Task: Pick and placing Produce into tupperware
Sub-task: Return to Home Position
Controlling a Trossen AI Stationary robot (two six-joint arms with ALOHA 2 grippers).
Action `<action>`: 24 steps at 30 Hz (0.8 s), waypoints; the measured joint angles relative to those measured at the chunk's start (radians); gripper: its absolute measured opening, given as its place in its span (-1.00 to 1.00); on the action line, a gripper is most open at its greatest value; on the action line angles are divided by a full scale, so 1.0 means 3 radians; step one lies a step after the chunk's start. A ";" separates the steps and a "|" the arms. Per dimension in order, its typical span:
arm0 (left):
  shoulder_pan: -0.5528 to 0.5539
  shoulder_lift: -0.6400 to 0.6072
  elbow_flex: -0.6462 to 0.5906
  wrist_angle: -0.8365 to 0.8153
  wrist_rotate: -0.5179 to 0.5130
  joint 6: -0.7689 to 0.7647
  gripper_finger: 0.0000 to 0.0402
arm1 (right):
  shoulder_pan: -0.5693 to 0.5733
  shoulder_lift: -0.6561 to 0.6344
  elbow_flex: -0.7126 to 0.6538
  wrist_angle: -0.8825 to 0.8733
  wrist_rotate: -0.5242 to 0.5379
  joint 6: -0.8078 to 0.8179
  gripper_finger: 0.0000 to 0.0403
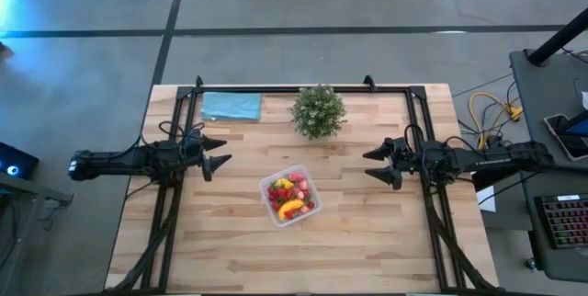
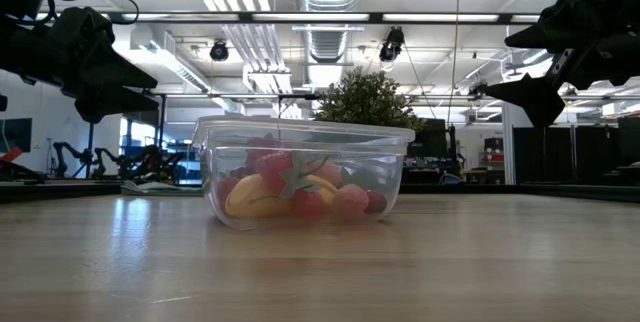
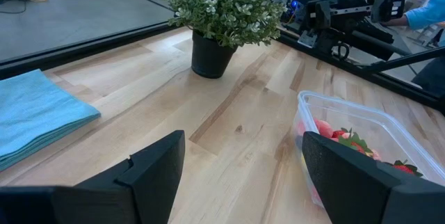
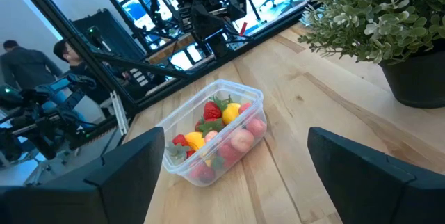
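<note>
While both claws hang empty, the fruit (image 1: 290, 198) sits inside the clear tub (image 2: 300, 130).

On the wooden table (image 1: 367, 250), the left claw (image 1: 223, 152) hovers at ten o'clock from the tub and the right claw (image 1: 367, 165) at two o'clock, each with fingers spread wide and holding nothing. A potted plant (image 1: 318, 110) stands at one o'clock, a folded teal cloth (image 1: 231, 106) at eleven. The tub rests near the table's middle, holding red strawberries, a banana (image 1: 291, 207) and a lemon (image 1: 284, 185).
</note>
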 joint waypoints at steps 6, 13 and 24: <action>0.0000 0.0001 0.0000 -0.0001 -0.0001 0.0001 0.38 | -0.0001 0.0000 0.0000 0.0000 0.0001 0.0000 0.74; 0.0000 0.0001 0.0000 0.0000 -0.0001 0.0000 0.38 | -0.0001 0.0000 0.0000 0.0001 -0.0001 0.0000 0.71; 0.0000 0.0000 0.0000 -0.0001 -0.0001 0.0000 0.38 | -0.0001 0.0000 0.0000 0.0001 0.0000 0.0000 0.72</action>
